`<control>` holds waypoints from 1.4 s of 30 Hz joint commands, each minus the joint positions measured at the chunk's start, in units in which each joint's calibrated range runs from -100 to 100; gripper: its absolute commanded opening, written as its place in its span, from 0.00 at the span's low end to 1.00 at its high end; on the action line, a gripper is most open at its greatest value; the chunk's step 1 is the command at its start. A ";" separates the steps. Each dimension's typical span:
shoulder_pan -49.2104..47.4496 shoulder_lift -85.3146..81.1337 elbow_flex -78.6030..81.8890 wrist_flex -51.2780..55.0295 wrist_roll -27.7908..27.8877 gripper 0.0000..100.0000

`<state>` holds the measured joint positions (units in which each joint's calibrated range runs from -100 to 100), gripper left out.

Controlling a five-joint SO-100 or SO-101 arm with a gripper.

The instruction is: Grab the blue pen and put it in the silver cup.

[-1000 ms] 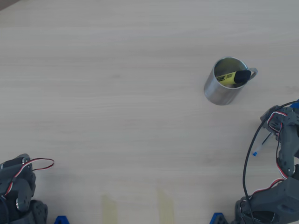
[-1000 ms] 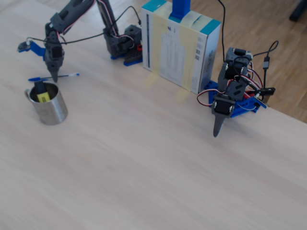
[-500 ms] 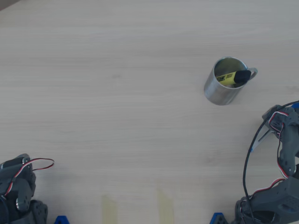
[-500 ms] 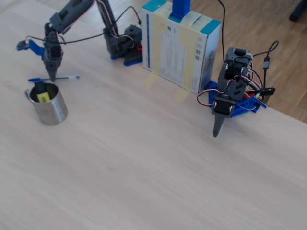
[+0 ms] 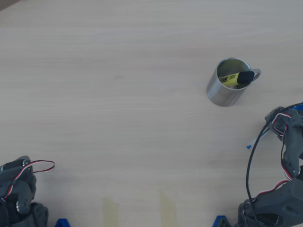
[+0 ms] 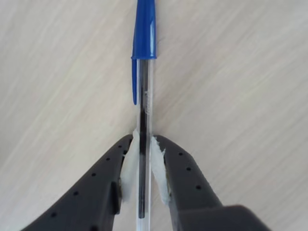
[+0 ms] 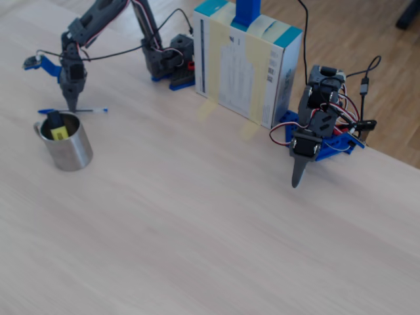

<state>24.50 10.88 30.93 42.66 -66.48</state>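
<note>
The blue pen [image 6: 145, 38] runs up the wrist view, blue cap at the top and clear barrel below. My gripper [image 6: 144, 139] is shut on that barrel, its white pads pressing both sides. In the fixed view the pen [image 7: 88, 110] lies level just behind the silver cup [image 7: 65, 149], with the gripper [image 7: 71, 107] pointing down onto its middle. In the overhead view only a blue end of the pen [image 5: 248, 146] shows left of the arm [image 5: 285, 137]. The silver cup [image 5: 222, 94] stands up and to the left.
A yellow highlighter with a black cap [image 5: 235, 78] leans inside the cup. A second arm [image 7: 308, 141] hangs idle at the right of the fixed view, beside a white and teal box [image 7: 246, 65]. That arm's parts [image 5: 16, 194] sit at the overhead view's lower left.
The pen has swung slightly. Its blue end moved up and left in the overhead view, and it lies more level in the fixed view. The gripper stays on it.
</note>
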 commanded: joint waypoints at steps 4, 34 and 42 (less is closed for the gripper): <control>-0.15 -0.07 0.59 0.71 0.01 0.02; -2.51 -13.46 3.58 0.96 0.06 0.02; -3.21 -18.19 5.40 0.88 0.06 0.02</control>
<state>21.99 -3.71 35.71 44.26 -66.32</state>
